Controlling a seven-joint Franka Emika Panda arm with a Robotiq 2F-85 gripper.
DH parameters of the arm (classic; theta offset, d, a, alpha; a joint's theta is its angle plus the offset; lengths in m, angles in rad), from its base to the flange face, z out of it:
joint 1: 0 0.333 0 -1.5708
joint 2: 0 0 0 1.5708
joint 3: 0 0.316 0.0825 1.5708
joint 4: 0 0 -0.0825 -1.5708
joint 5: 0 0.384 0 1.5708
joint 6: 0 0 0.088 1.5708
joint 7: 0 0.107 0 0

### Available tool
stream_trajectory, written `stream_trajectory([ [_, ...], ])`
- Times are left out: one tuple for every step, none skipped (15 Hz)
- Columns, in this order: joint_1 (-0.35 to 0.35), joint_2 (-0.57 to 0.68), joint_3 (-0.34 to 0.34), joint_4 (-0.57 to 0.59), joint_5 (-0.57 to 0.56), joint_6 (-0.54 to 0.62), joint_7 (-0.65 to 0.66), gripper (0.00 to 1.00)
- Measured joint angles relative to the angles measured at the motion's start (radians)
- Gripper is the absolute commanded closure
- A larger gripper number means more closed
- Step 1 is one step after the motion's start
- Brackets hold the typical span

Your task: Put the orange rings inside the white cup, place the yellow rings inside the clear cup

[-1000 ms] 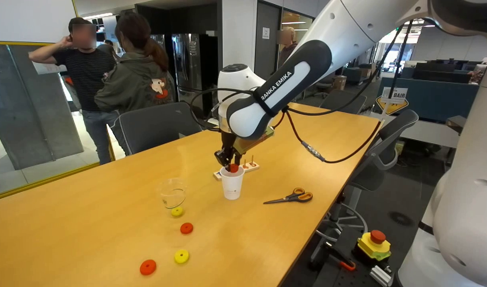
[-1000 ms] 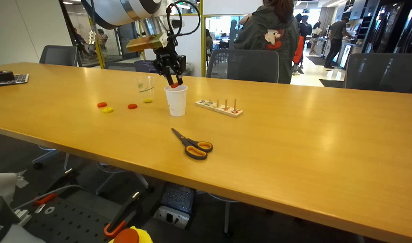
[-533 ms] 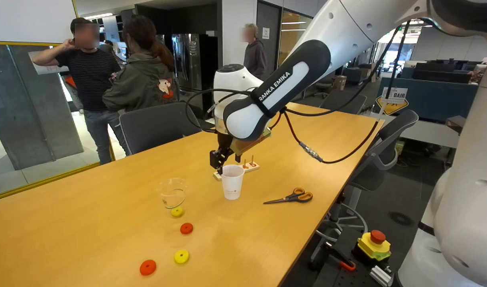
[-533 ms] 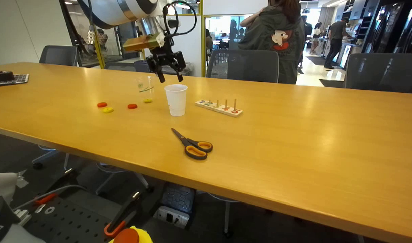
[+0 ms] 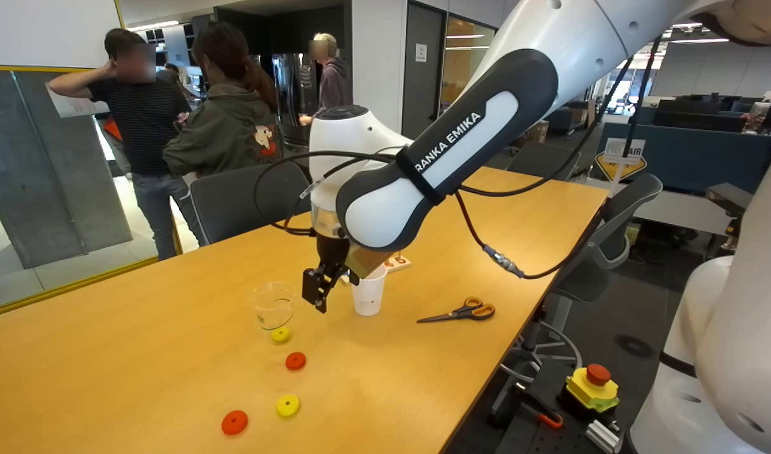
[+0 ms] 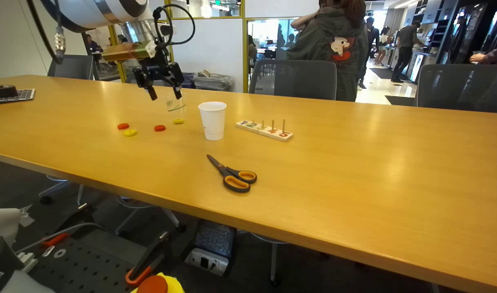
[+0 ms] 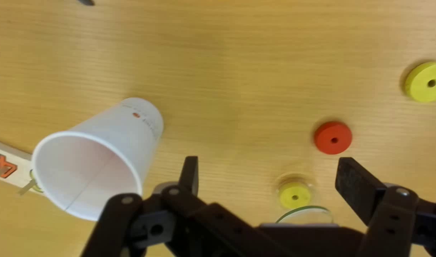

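Tool (image 7: 269, 175) spread, nothing held; clear cup (image 7: 308, 215), half-hidden low in wrist view, might get bumped if nearby orange ring (image 7: 327, 138) chased.

Scissors (image 5: 463, 312) on a wooden table (image 6: 354, 175), numbered peg board (image 6: 264, 131), mesh chairs (image 6: 293, 79), people (image 5: 224, 135) standing

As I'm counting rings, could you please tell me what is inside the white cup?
In the wrist view, inside the white cup only its seamed inner wall shows, faintly pink in part; the near side hides the bottom and anything there.
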Motion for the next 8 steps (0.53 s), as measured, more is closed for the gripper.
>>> stream_trajectory([
  [0.011, 0.000, 0.014, -0.011, 0.011, 0.000, 0.007, 0.00],
  [0.021, 0.002, 0.026, -0.020, 0.018, 0.000, 0.015, 0.00],
  [0.030, 0.006, 0.036, -0.026, 0.022, 0.000, 0.025, 0.00],
  [0.039, 0.012, 0.044, -0.029, 0.026, 0.000, 0.037, 0.00],
  [0.045, 0.019, 0.050, -0.029, 0.026, 0.000, 0.049, 0.00],
  [0.051, 0.029, 0.054, -0.026, 0.026, 0.000, 0.061, 0.00],
  [0.056, 0.042, 0.057, -0.022, 0.026, 0.000, 0.072, 0.00],
  [0.060, 0.056, 0.057, -0.016, 0.027, 0.000, 0.082, 0.00],
])
